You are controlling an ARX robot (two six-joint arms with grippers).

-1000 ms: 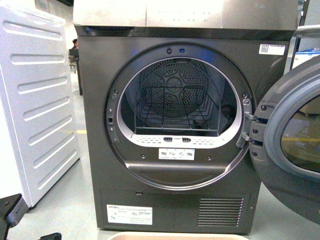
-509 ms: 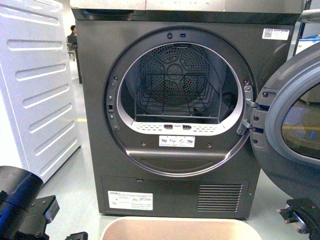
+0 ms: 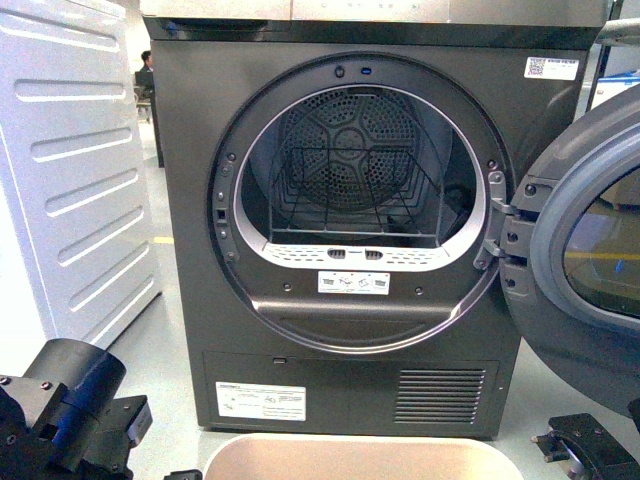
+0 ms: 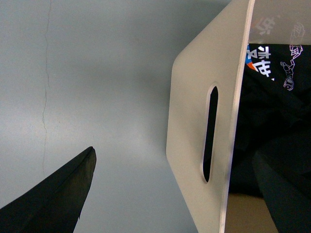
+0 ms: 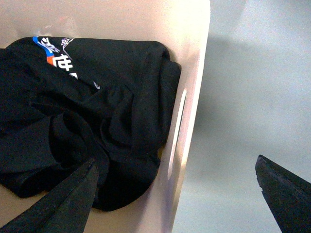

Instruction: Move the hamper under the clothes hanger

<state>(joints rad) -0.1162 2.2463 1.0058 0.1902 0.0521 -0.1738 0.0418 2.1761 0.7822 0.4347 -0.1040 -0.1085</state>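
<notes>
Left end effector [image 4: 174, 154], fingers spread, straddles the hamper's [image 3: 360, 442] left wall at its slot handle [image 4: 210, 136]. The hamper sits on the floor before the open dryer [image 3: 350, 200], long axis spanning both arms. Right end effector [image 5: 175, 162], also released, straddles the opposite wall.

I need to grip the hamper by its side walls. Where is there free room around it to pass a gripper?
Bare grey floor lies outside the hamper wall with the slot handle, and equally outside the opposite slotted wall. Inside is crowded: the black T-shirt bunches against that wall. The dryer stands beyond the far rim.
</notes>
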